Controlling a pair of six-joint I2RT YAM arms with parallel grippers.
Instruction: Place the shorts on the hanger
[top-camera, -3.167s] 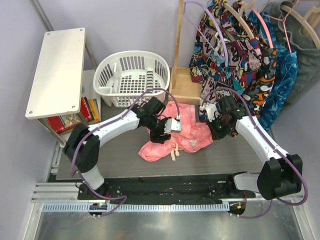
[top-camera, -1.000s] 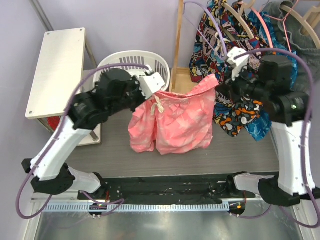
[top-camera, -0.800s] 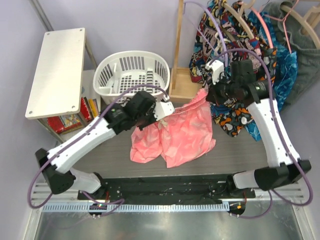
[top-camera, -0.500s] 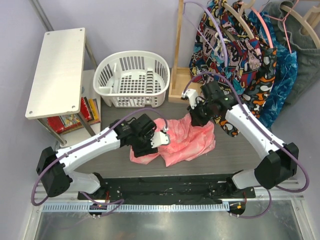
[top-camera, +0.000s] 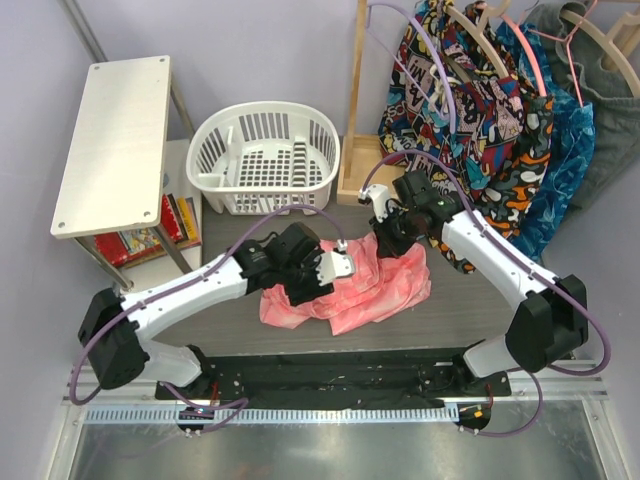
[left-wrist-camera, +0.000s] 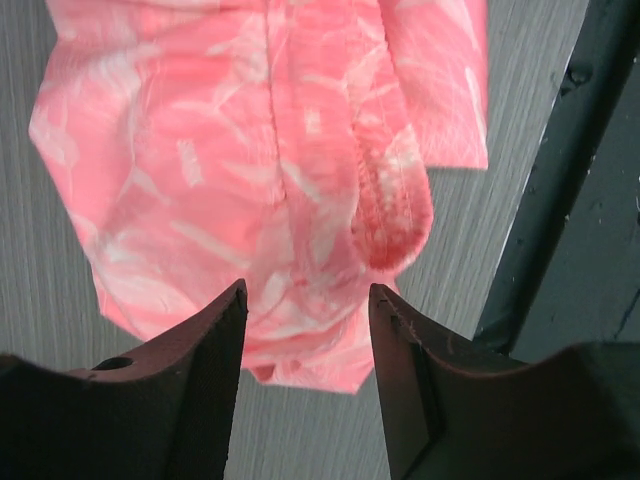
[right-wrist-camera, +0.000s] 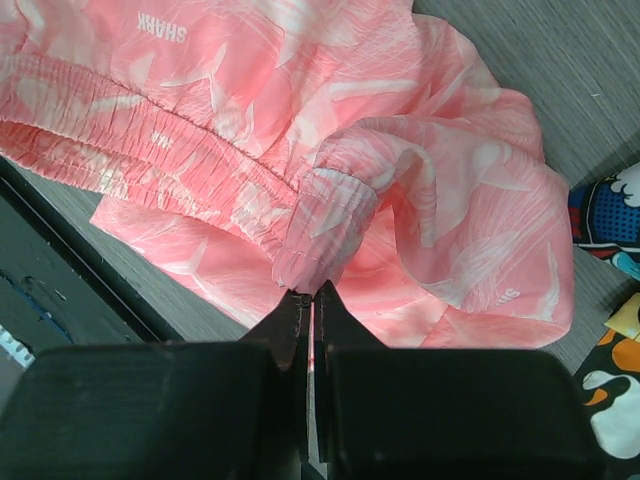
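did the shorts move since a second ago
Yes. The shorts hung spread with their top edge level with the white basket; now they lie bunched on the table, down toward the arm bases.

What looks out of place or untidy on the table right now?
The shorts lie bunched and folded over on the table, not spread flat. The right gripper pinches a waistband fold; the left gripper hangs open above them.

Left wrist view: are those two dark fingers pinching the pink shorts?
No, the left gripper is open, its fingers wide apart over the shorts.
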